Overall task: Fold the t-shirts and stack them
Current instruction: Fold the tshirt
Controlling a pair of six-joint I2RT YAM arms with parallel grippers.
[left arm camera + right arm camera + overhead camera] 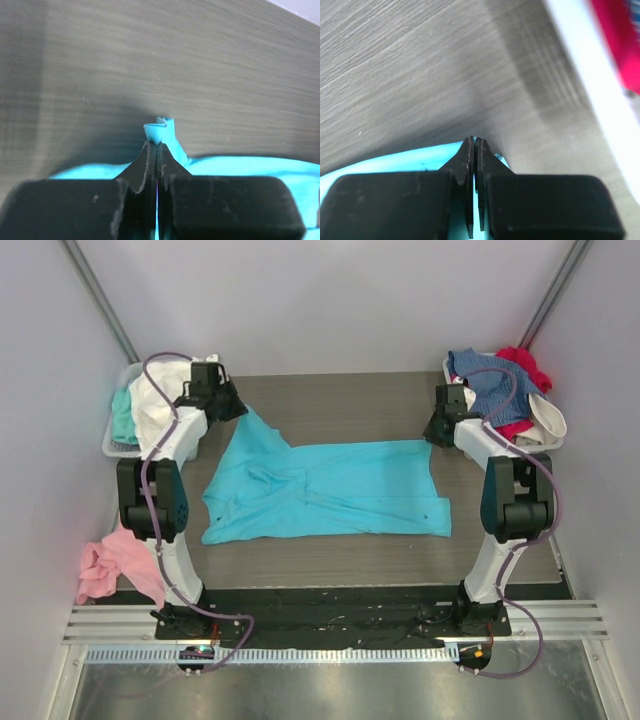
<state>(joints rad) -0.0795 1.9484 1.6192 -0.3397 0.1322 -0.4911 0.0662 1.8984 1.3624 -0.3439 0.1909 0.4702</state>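
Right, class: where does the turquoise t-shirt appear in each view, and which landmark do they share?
Top external: turquoise t-shirt spread mid-table between the arms.
Left wrist: along the bottom edge, corner pinched in the left claw.
Right wrist: lower left, edge meeting the right claw.
Shared landmark: the grey wood-grain tabletop.

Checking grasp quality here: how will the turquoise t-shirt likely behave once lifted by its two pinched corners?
Probably floppy: the turquoise t-shirt lies wrinkled and tents up toward the left gripper, shut on a corner. Likely light: thin cloth bunches at those tips. The middle would probably sag, as the right gripper pinches only the other corner.
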